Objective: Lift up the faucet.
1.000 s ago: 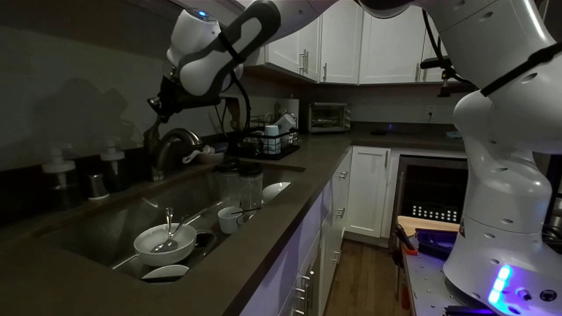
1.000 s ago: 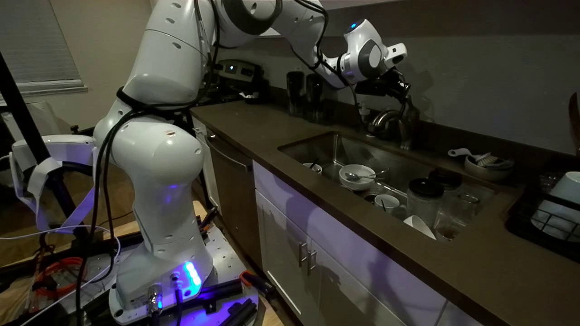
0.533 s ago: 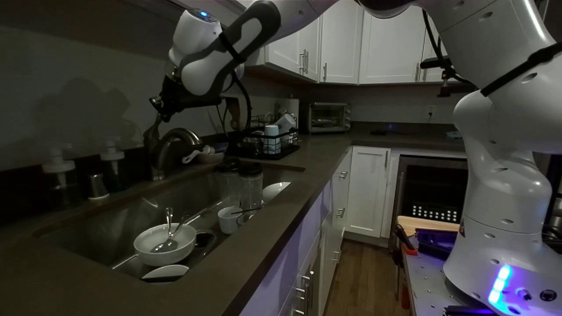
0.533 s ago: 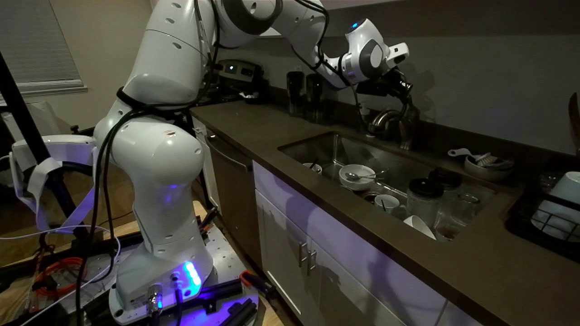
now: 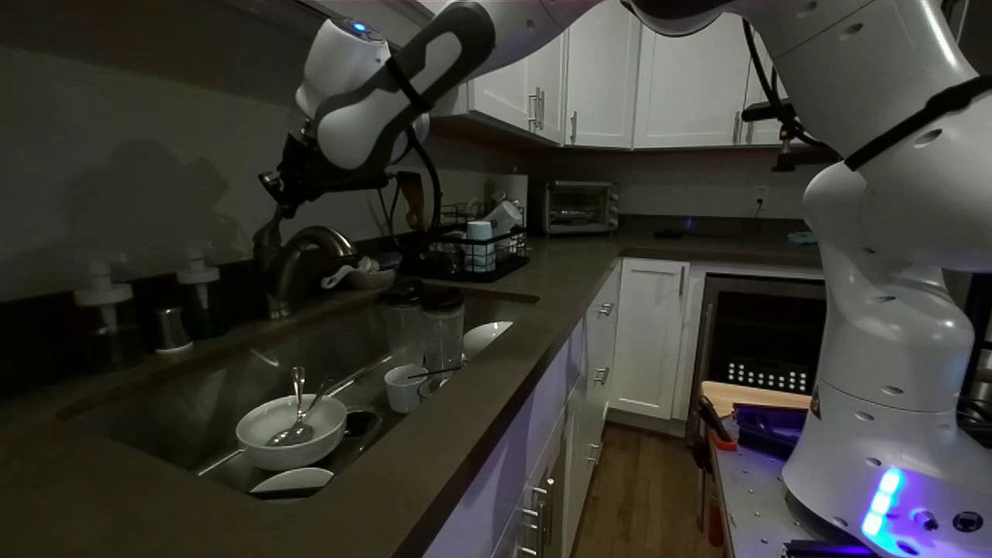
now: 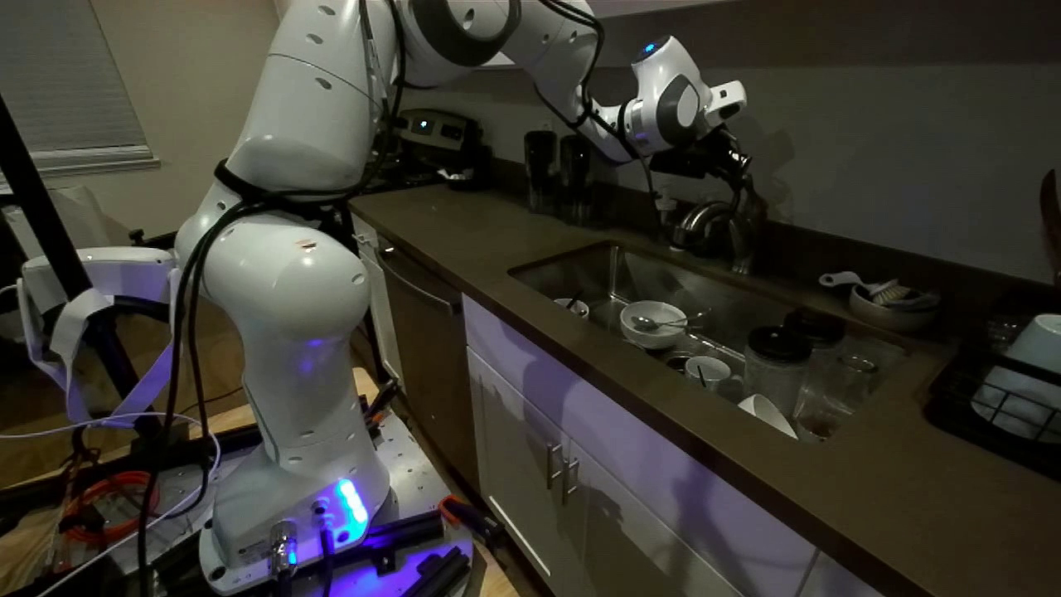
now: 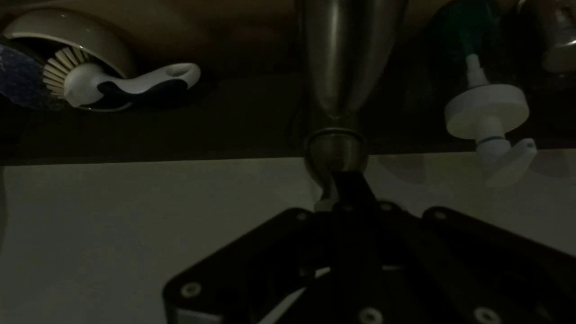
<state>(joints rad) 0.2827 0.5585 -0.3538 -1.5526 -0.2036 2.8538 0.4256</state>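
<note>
The dark brushed-metal faucet (image 5: 291,267) rises behind the sink, its spout arching over the basin; it also shows in an exterior view (image 6: 704,220). Its lever handle (image 7: 335,150) points upward and tapers to a thin end. My gripper (image 5: 284,203) reaches down from above to the top of that handle. In the wrist view the gripper (image 7: 339,189) has its fingers drawn together, one dark fingertip (image 7: 351,182) overlapping the handle's thin end. That end is partly hidden, so I cannot tell whether it lies between the fingers or just against them.
White-capped dispensers (image 5: 105,294) stand beside the faucet along the wall. The sink holds a white bowl (image 5: 256,446) with spoons, a white mug (image 5: 401,391) and lidded jars (image 6: 775,356). A brush (image 7: 144,83) rests in a small bowl; a dish rack (image 5: 504,267) stands farther along the counter.
The hand has shifted very slightly and come back, staying at the top of the handle. The arm's elbow has moved a little. The faucet shows no clear movement.
</note>
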